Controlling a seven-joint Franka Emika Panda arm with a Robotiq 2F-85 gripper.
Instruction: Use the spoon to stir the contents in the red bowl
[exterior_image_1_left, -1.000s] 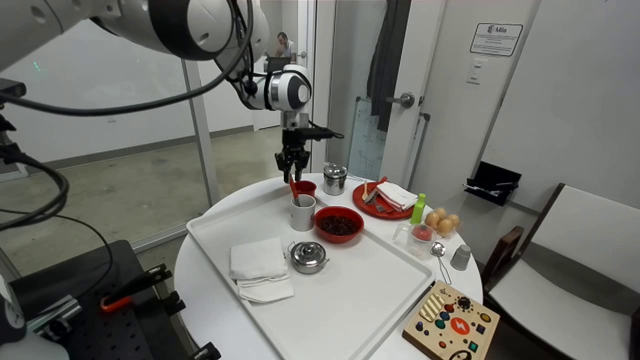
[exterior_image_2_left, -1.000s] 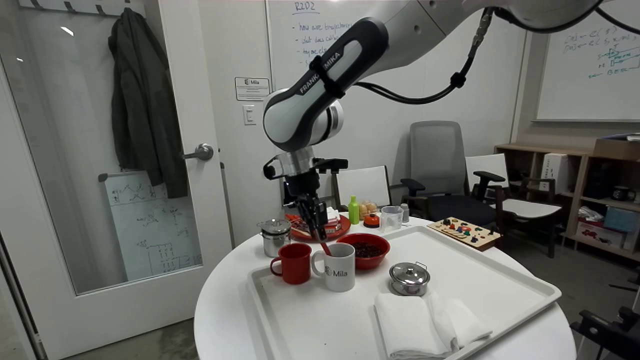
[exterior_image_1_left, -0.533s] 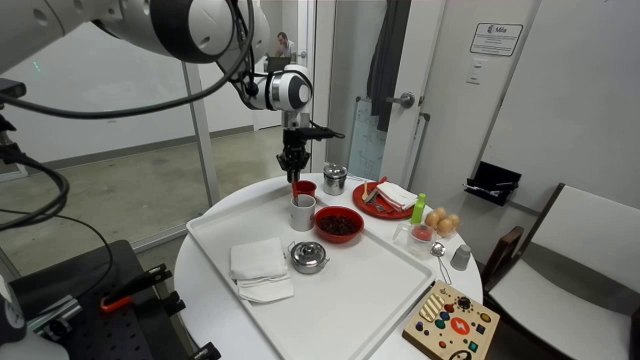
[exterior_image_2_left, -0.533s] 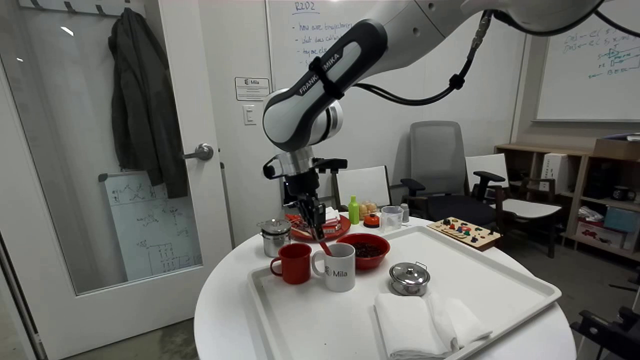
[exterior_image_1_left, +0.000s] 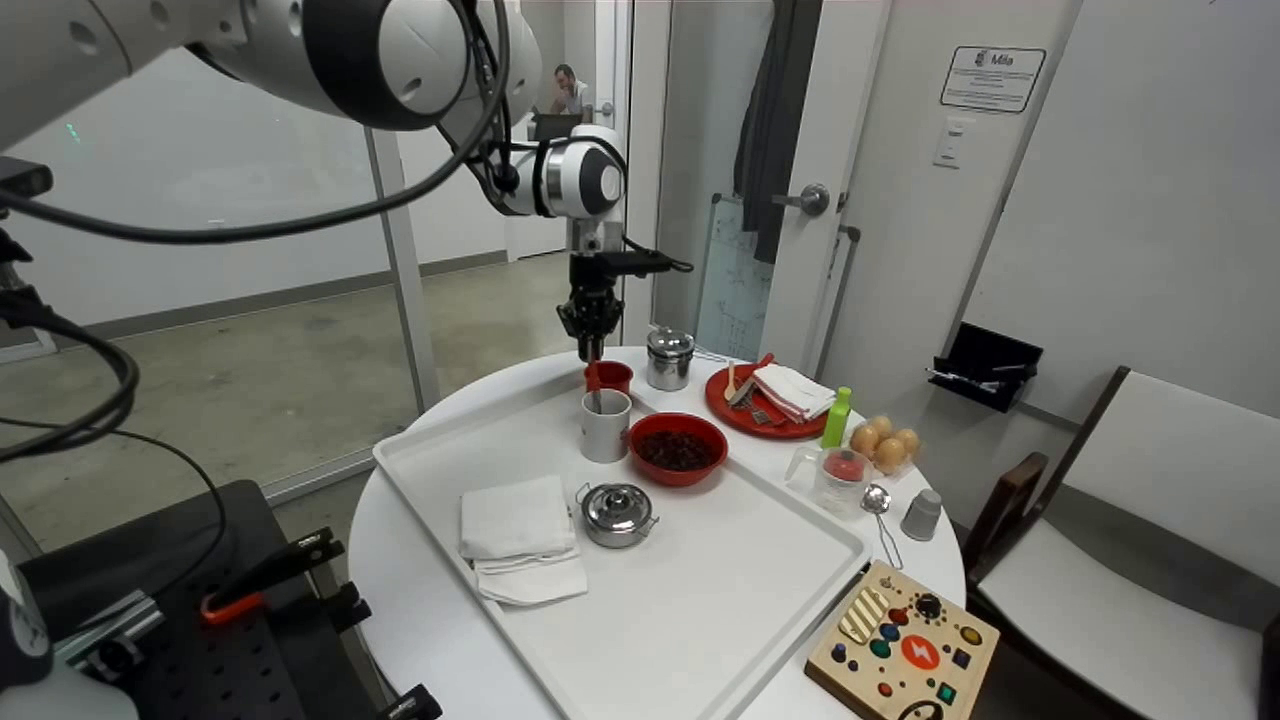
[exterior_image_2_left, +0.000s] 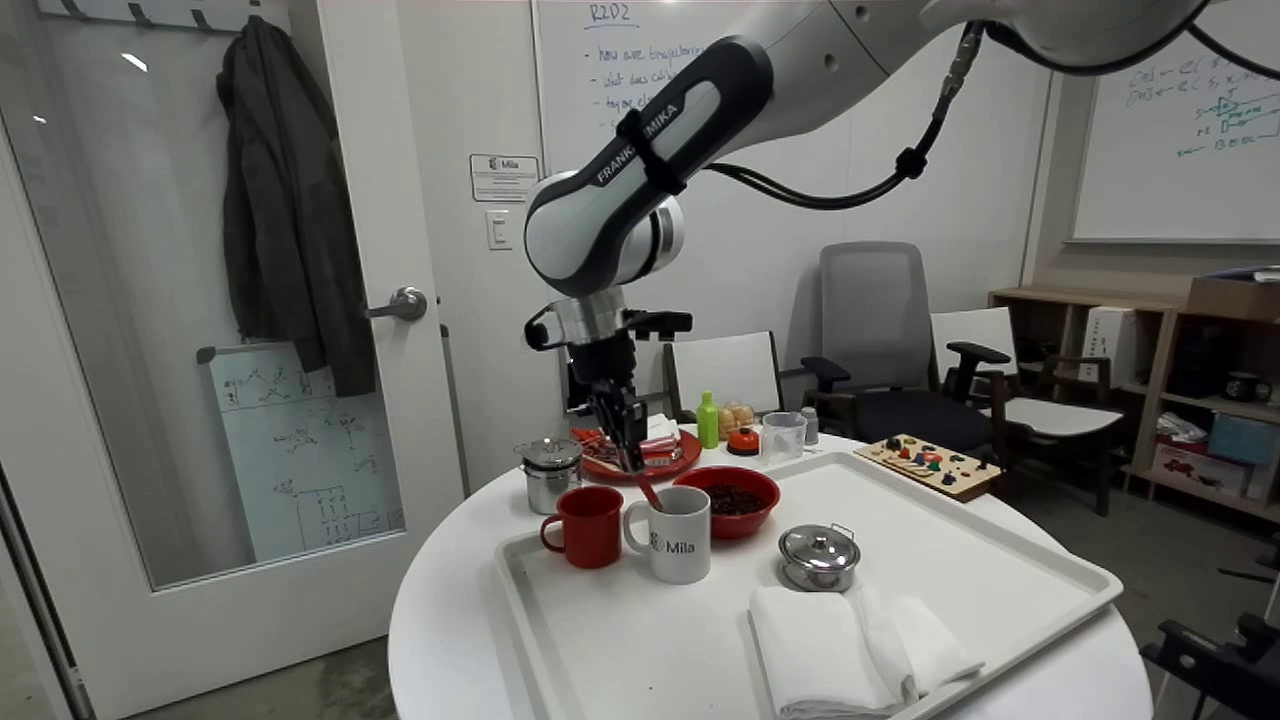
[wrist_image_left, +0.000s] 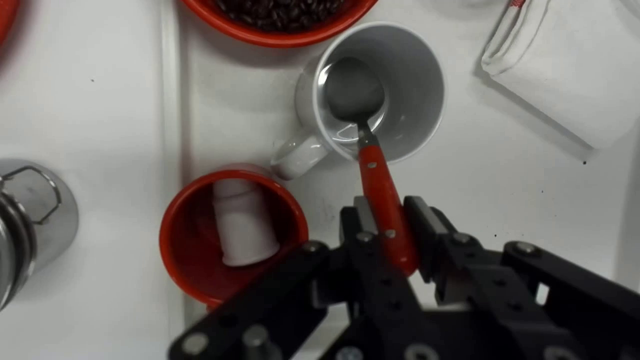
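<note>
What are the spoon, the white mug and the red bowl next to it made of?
Spoon: grey, smooth-looking head, so probably metal; the red handle looks like plastic, dotted with metallic rivets.
White mug: most likely glazed ceramic, going by the bright highlights on its handle.
Red bowl: smooth, shiny, evenly coloured; plastic seems likely, but enamelled metal or ceramic can't be ruled out.

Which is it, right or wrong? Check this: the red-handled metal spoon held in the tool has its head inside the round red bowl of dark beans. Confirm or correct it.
Only the container is wrong: in the wrist view, the red-handled metal spoon held in the tool has its head inside the glossy white mug, not the round red bowl of dark beans.
</note>
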